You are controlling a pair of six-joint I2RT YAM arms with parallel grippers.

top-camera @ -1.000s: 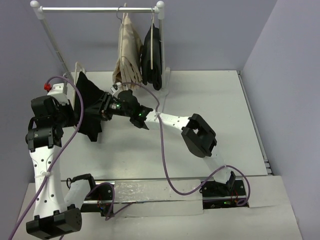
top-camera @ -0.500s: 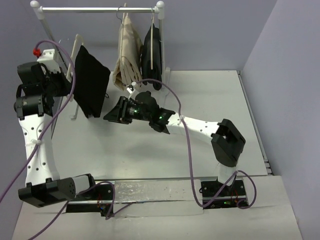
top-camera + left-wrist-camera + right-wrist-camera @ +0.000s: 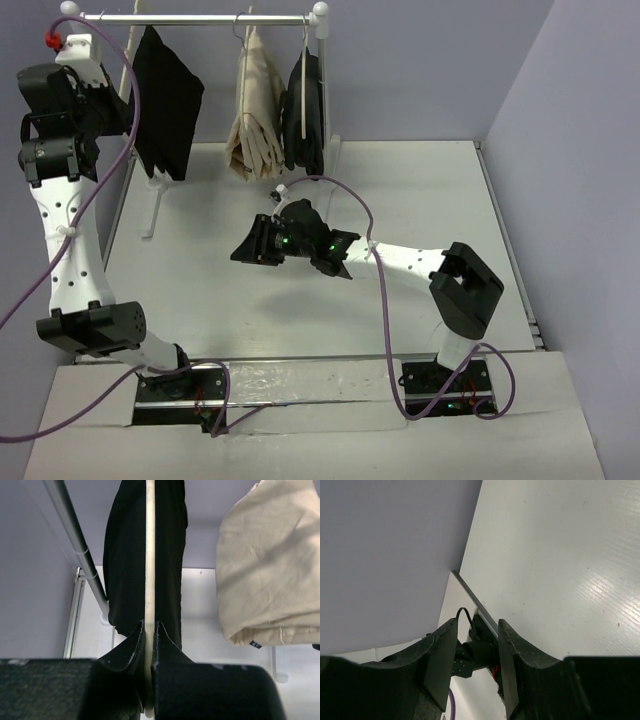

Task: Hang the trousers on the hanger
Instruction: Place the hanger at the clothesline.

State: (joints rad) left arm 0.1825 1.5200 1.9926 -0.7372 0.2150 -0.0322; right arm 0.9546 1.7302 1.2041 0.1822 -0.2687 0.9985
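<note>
The black trousers hang folded over the cream hanger, high at the left end of the rack's rail. In the left wrist view the hanger's bar runs straight up between my fingers, with the trousers draped down both sides. My left gripper is shut on the hanger's bar; in the top view it sits just left of the trousers. My right gripper is open and empty over the middle of the table, apart from the trousers; nothing is between its fingers in the right wrist view.
The beige trousers and the smaller black garment hang on the same rail, to the right. The beige trousers are close beside my load. The rack's left post stands just left of the trousers. The table's surface is white.
My left arm has lifted the hanger with the trousers up and back, from well above the table to the rail. My right gripper has left the trousers and drawn back toward the table's middle.
</note>
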